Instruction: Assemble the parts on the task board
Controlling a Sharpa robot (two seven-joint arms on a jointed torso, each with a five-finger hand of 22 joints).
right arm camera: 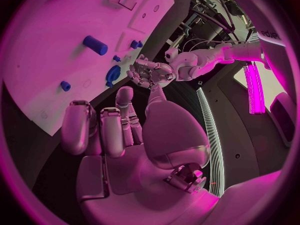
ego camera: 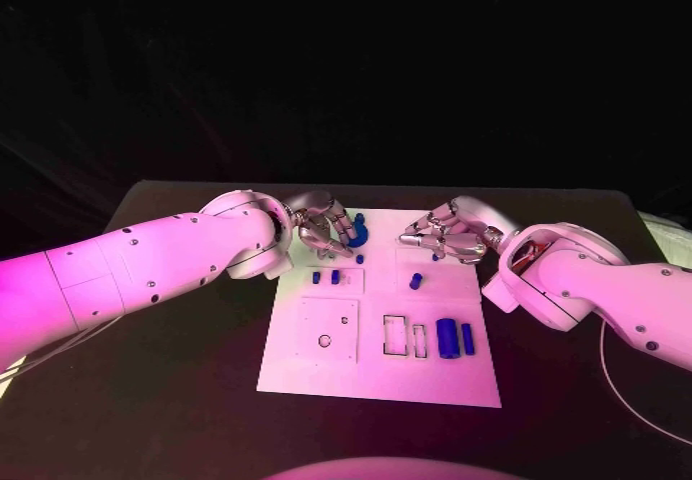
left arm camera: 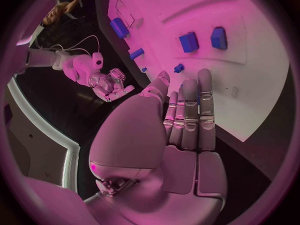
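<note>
**A:** Where does everything sit right now?

**B:** The task board (ego camera: 382,380) lies flat in the middle of the black tabletop (ego camera: 173,380). Both hands hover over its far end. The left hand (ego camera: 320,226) is at the far left corner, beside a curved blue part (ego camera: 356,232); I cannot tell whether its fingers touch that piece or pinch it. In its own wrist view the fingers are straight and side by side, with nothing in the palm. The right hand (ego camera: 447,238) hangs over the far right corner, fingers loosely curled and apart, holding nothing that I can see.

**A:** How many parts?

**B:** In the head view I count eight blue ones: the curved piece, a tiny one near it, another under the right hand's fingertips, two small blocks (ego camera: 326,276) side by side, a small peg (ego camera: 417,279) standing near the middle, and two blue cylinders (ego camera: 457,338), one thick and one thin, lying beside each other near the right edge. There are also outlined recesses (ego camera: 404,335) to the left of the cylinders.

**A:** How will they handle?

**B:** My guess is light, rigid plastic, smooth enough to slip. I would pinch a cylinder across its middle and a block on opposite flat faces. The peg needs a fingertip pinch, and it could tip.
</note>
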